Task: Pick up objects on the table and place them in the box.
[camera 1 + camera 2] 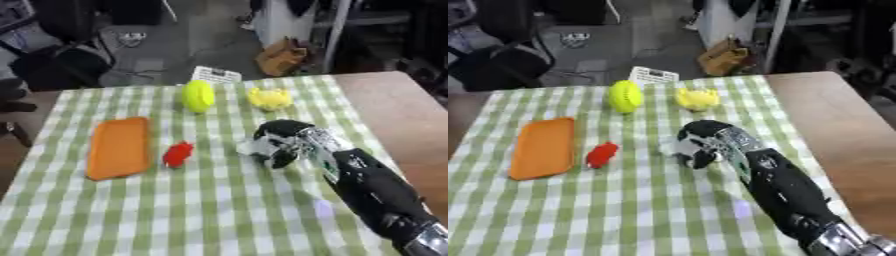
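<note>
Curling its fingers around a small white object (252,146), the right robot hand (282,142) rests on the checked cloth (210,210).

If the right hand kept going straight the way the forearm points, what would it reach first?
Probably the green ball: the right hand points up and left across the checked cloth, and the green ball lies that way. It may pass just beyond it; the depth is unclear.
</note>
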Robot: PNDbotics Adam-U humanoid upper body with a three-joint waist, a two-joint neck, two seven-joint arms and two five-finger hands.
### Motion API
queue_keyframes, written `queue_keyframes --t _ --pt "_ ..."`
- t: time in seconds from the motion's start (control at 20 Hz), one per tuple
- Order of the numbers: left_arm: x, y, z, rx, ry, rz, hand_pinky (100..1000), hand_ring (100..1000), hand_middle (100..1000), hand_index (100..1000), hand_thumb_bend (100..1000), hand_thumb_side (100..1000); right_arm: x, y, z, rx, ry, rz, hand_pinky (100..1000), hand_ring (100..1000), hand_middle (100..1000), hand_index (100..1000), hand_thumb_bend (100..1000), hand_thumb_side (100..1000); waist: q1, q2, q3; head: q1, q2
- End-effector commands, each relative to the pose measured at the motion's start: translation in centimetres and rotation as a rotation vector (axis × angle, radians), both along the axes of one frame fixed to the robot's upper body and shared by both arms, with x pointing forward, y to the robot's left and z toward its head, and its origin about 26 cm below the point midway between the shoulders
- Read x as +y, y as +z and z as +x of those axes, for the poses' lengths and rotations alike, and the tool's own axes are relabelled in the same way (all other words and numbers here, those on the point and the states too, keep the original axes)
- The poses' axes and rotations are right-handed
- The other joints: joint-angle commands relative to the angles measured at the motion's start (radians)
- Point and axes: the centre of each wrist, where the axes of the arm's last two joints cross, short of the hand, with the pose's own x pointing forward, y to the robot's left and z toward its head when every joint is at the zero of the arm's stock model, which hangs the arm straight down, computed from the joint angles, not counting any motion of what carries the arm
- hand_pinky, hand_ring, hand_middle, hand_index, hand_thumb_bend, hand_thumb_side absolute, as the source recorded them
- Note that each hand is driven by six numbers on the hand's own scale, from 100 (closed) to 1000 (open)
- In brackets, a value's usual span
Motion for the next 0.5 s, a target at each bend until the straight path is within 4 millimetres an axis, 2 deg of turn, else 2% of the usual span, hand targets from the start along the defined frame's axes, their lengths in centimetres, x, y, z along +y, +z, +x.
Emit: queue_keyframes --t 0.05,0.35,0.5 --pt "0.0 0.7 0.0 -0.023 -0.007 -0.002 329 690 832 789 113 1000 -0.6 0.9 0.4 -0.045 -0.024 0.021 201 471 720 819 100 100 0.013 0.000 0.000 -0.001 -0.014" --pt "0.0 0.7 0.0 -0.023 -0.007 -0.002 329 691 832 789 113 1000 -0.9 0.8 0.3 -0.061 -0.035 0.051 167 447 699 805 100 100 0.013 0.000 -0.002 -0.001 -0.013" --pt "0.0 0.7 0.0 -0.022 -0.006 -0.003 330 691 832 789 114 1000 -0.9 1.9 0.5 -0.111 -0.040 0.092 143 426 683 788 100 100 0.013 -0.002 -0.004 0.000 -0.013"
